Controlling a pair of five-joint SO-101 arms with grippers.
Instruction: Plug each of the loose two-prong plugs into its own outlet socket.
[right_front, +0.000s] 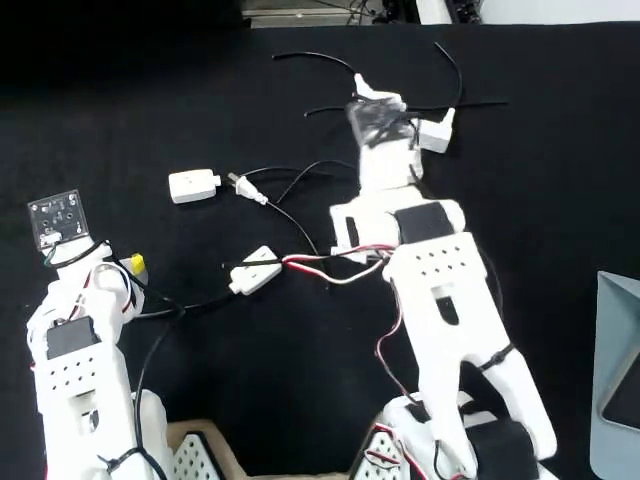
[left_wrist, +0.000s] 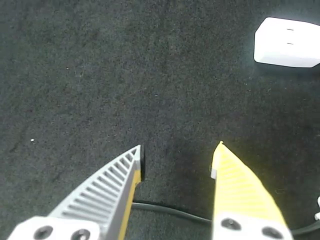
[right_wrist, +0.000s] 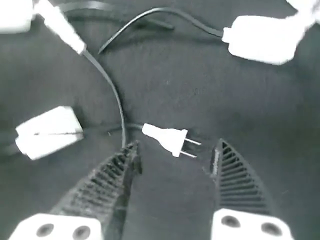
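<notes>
- Your right claw (right_wrist: 177, 145) is spread wide and grips nothing. A loose plug (right_wrist: 167, 138) lies flat on the bench (right_front: 560, 200) in the gap between the fingers. It touches neither finger, and its two prongs point at one of them.
- In the high view that arm stretches toward the far side of the bench. Its claw sits well short of the far socket (right_front: 437, 133), with thin black cables curling around it.
- Your left claw (left_wrist: 179, 146) is just as wide open and holds nothing. One finger is grey, the other yellow.
- It hangs over bare bench. A black cable (left_wrist: 165, 210) crosses beneath the fingers, and a white socket (left_wrist: 287, 42) lies ahead on the yellow finger's side, well apart from the tips. I cannot tell which socket this is.
- In the high view the left arm sits at the near left corner, well apart from the right arm.
- The left socket (right_front: 192, 186) lies left of centre. A second plug (right_front: 248, 190) rests just beside it with its prongs aimed at the socket face and a small gap between them, so it is not seated.
- The middle socket (right_front: 257, 270) lies nearer you, between the two arms. A black lead trails from it toward the left arm, and the right arm's red and white wires pass just beside it.
- A grey object (right_front: 620, 370) stands at the right edge of the bench, well apart from the plugs and sockets.
</notes>
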